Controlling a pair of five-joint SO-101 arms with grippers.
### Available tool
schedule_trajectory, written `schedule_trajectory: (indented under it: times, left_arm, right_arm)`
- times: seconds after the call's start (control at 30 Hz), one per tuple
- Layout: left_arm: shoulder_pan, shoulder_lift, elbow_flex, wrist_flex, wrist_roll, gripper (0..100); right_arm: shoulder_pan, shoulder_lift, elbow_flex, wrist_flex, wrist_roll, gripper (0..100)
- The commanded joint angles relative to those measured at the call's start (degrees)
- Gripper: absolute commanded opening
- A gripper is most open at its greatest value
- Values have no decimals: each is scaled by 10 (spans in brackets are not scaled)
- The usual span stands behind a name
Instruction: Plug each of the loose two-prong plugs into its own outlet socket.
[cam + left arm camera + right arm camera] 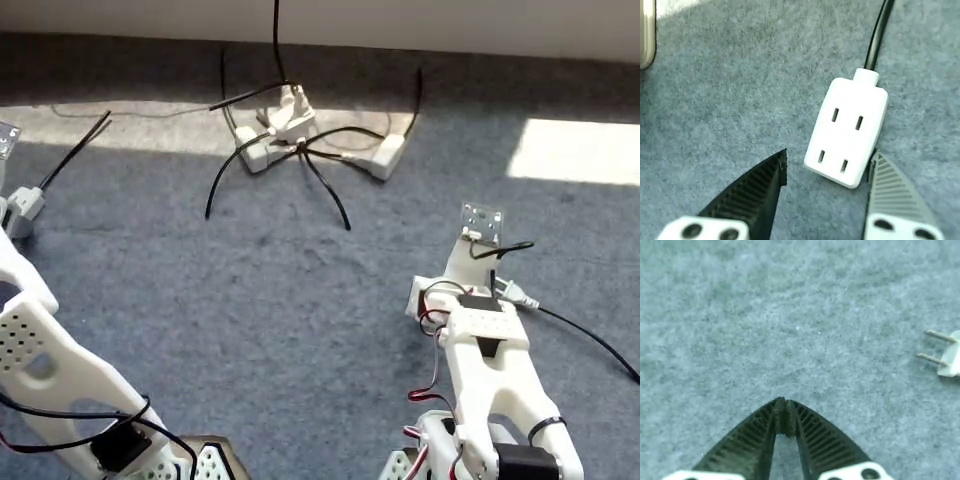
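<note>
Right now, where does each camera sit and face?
High view: fixed overhead, facing down on the carpet; left arm, right arm show.
Left wrist view: on the left arm, facing the outlet block; open left gripper shows.
Right wrist view: on the right arm, facing carpet; shut right gripper shows.
Shared: plug, high and right wrist views.

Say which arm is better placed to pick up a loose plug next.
Likely right: the loose plug lies close beside the right gripper, shut; the left gripper is open at an outlet block.

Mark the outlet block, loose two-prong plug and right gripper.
white outlet block (846, 132), left wrist view, middle of its socket face.
loose two-prong plug (951, 357), right wrist view, its white body.
right gripper (785, 405), right wrist view, closed fingertips.
</note>
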Motion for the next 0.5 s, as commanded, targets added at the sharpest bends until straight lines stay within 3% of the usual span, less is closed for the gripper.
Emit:
schedule_trajectory:
  times: [0.0, 0.1, 0.33, 0.47]
  left_arm:
    - [18, 5, 1, -29, -6, 245]
    - [26, 7, 3, -27, -7, 225]
    - [64, 7, 5, -1, -8, 20]
    - [75, 6, 1, 33, -8, 14]
  right_arm:
    - [-5, -14, -3, -7, -3, 9]
    - [-5, -14, -3, -7, -3, 9]
    - [-5, -14, -1, -7, -3, 9]
    - [-5, -14, -1, -7, -3, 9]
